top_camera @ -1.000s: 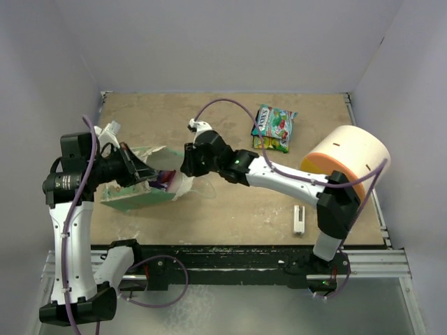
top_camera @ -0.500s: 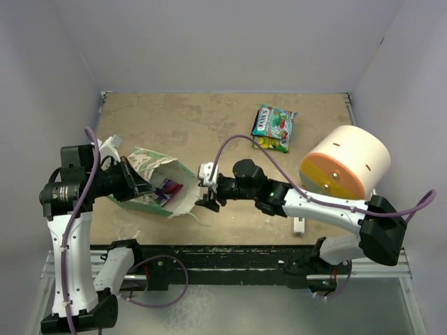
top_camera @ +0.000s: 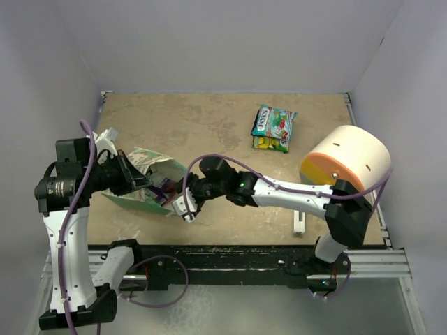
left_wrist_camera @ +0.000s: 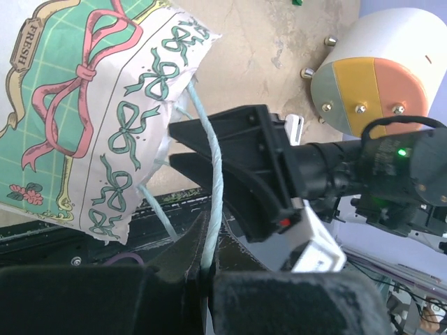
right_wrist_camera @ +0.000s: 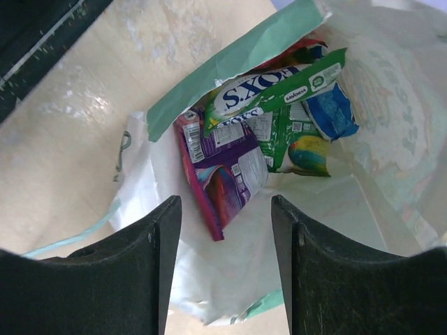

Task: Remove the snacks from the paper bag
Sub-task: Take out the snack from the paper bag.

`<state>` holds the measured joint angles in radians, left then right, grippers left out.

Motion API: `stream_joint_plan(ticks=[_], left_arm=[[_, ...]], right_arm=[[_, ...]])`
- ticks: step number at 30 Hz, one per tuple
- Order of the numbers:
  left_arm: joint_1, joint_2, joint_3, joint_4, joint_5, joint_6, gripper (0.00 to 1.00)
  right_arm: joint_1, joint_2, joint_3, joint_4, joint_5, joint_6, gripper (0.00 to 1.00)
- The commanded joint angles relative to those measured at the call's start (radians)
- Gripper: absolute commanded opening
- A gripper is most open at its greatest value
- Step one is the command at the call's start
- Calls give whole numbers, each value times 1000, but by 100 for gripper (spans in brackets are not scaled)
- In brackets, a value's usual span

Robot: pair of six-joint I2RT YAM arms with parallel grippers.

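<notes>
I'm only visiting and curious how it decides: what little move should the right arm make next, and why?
Probably ease the right jaws forward into the paper bag and close on the magenta packet. They stand open at the mouth, that packet lies straight ahead between them, and the left jaws pinch the string handle.

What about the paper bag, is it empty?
No, a pink packet and a green packet lie inside the paper bag.
</notes>
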<state>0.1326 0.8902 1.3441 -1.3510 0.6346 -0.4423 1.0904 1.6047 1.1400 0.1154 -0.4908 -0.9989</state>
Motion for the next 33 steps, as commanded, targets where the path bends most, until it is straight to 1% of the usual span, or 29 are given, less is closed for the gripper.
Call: stream_joint_plan(ticks=[1, 6, 11, 17, 22, 31, 33], left_arm=[[1, 15, 62, 3, 18, 32, 0], [1, 21, 66, -16, 20, 49, 0], [1, 13, 49, 6, 40, 28, 0], [1, 12, 48, -3, 51, 28, 0], [1, 11, 54, -6, 57, 28, 0], [1, 26, 74, -23, 64, 46, 0], [1, 29, 80, -30, 64, 51, 0]], right_arm=[[3, 78, 131, -127, -17, -186, 56], [4, 179, 228, -255, 16, -252, 57], [4, 248, 260, -267, 53, -273, 58], [4, 300, 269, -209, 122, -274, 58], [4, 335, 283, -167, 150, -276, 58], [4, 402, 288, -17, 154, -212, 58], [5, 424, 294, 21, 175, -205, 58]])
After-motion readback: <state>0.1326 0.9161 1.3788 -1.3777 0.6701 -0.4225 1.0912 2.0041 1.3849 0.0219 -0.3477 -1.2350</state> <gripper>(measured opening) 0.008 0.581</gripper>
